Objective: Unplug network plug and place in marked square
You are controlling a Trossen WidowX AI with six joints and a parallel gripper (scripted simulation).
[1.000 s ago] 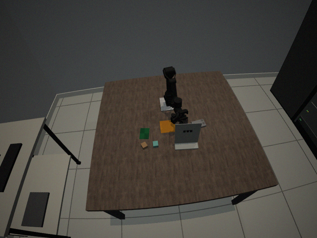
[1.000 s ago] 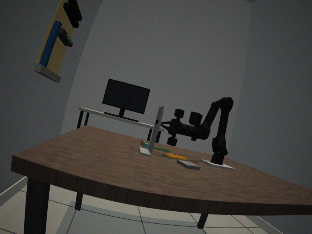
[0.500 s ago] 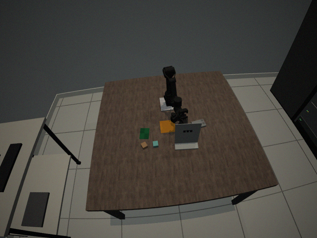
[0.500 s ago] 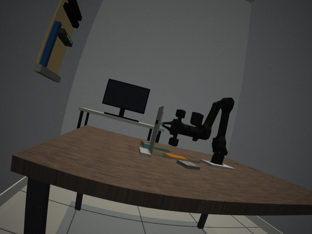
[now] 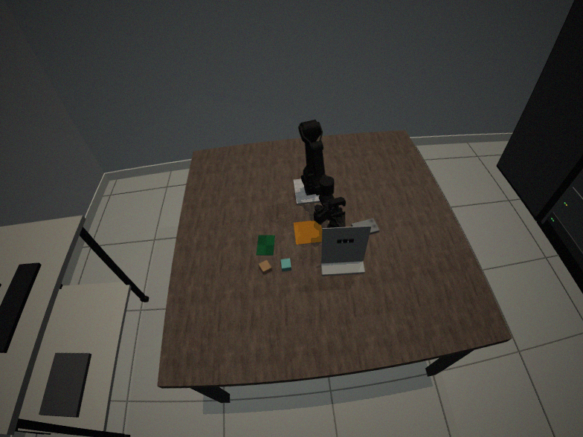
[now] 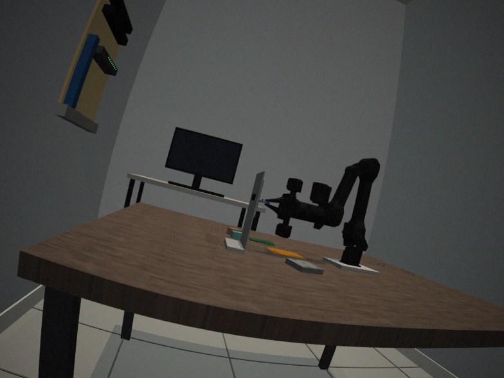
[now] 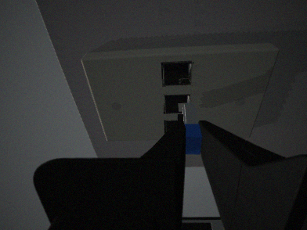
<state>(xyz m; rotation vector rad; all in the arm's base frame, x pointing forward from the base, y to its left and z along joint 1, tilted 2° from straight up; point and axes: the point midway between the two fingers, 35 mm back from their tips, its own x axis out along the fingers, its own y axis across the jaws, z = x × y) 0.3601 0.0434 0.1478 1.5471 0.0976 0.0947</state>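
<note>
My gripper (image 6: 267,201) (image 7: 190,128) is shut on the blue rear part of the network plug (image 7: 193,140). The plug's clear front end points at the middle socket (image 7: 171,102) of the upright panel (image 5: 343,252) (image 6: 249,219). In the exterior view the plug's tip looks just in front of the panel's face; whether it is fully clear is too small to tell. In the top view the panel hides the plug and fingertips. An orange square (image 5: 306,232) (image 6: 283,252) and a smaller green square (image 5: 265,244) (image 6: 261,241) lie flat on the table; which one is the marked square I cannot tell.
A teal cube (image 5: 285,264) (image 6: 236,234) and a tan block (image 5: 265,266) lie near the green square. A grey flat box (image 5: 371,226) (image 6: 304,265) lies behind the panel in the top view. The arm's white base plate (image 5: 300,195) stands farther back.
</note>
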